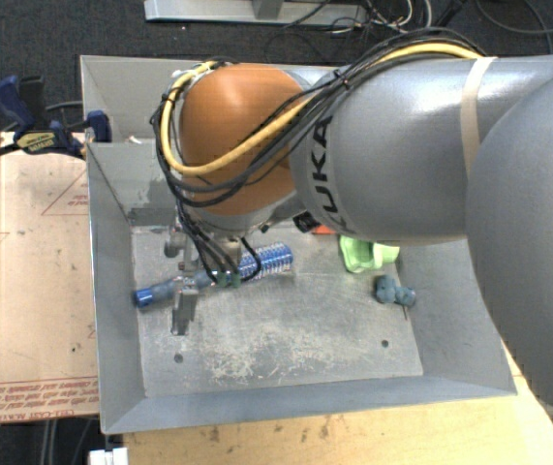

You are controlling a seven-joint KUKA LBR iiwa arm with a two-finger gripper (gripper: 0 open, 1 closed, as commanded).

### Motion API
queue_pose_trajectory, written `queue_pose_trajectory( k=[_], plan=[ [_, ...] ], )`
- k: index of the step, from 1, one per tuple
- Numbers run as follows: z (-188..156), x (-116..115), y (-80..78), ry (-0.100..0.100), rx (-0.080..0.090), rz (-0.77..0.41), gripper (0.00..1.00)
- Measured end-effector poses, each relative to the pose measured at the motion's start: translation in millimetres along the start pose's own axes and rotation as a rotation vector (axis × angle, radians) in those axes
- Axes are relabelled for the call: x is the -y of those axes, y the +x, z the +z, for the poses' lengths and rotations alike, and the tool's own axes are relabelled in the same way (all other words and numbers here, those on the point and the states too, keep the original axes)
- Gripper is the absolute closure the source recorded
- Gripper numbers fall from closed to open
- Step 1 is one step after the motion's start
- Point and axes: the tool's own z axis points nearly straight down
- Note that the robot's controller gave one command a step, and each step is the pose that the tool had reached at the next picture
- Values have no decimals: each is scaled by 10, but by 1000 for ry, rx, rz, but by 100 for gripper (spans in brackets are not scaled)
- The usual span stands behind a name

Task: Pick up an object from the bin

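Bin floor: grey metal bin (286,352), scuffed, with sloped walls on all four sides; few loose things, all in the far half, and the near half bare.
Arm: arm (421,153) enters over the right wall; its orange cover (232,139) sits over the far-left part of the floor.
Claw position: claw (185,289) hangs below the orange cover, low over the floor, left of centre.
Claw state: cannot tell whether it is open or closed, and cannot see anything gripped in it.
Nearest thing, left: blue stick (152,295), lying flat just beside the claw on its left-wall side; long axis runs roughly left wall to right wall, passing under the claw to its ridged right end.
Nearest thing, right: ridged blue end of the same stick, just beside the claw toward the right wall; long axis also roughly wall to wall, far end slightly raised.
Others: green lump (365,254) right of centre, partly under the arm; grey-blue lump (393,293) nearer the right wall, well apart from the claw.
Key relation (judgement): blue stick is the likelier target; a grip would need to close across its short width, near wall to far wall.
Room: left wall's slope is near the stick's outer end, so little margin that side; open floor toward the near wall.
Risk (judgement): a low pass could nudge the ridged end.
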Motion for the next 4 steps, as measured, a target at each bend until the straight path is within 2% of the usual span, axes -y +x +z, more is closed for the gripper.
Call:
queue_pose_trajectory(
  k=[1,2,3,4],
  plan=[
    [1448,951,-339,-4,17,-130,0],
    [1138,1174,-308,0,12,-139,0],
    [1161,1337,-299,-1,8,-28,0],
    [1425,1459,-344,-7,17,62,0]
  ],
)
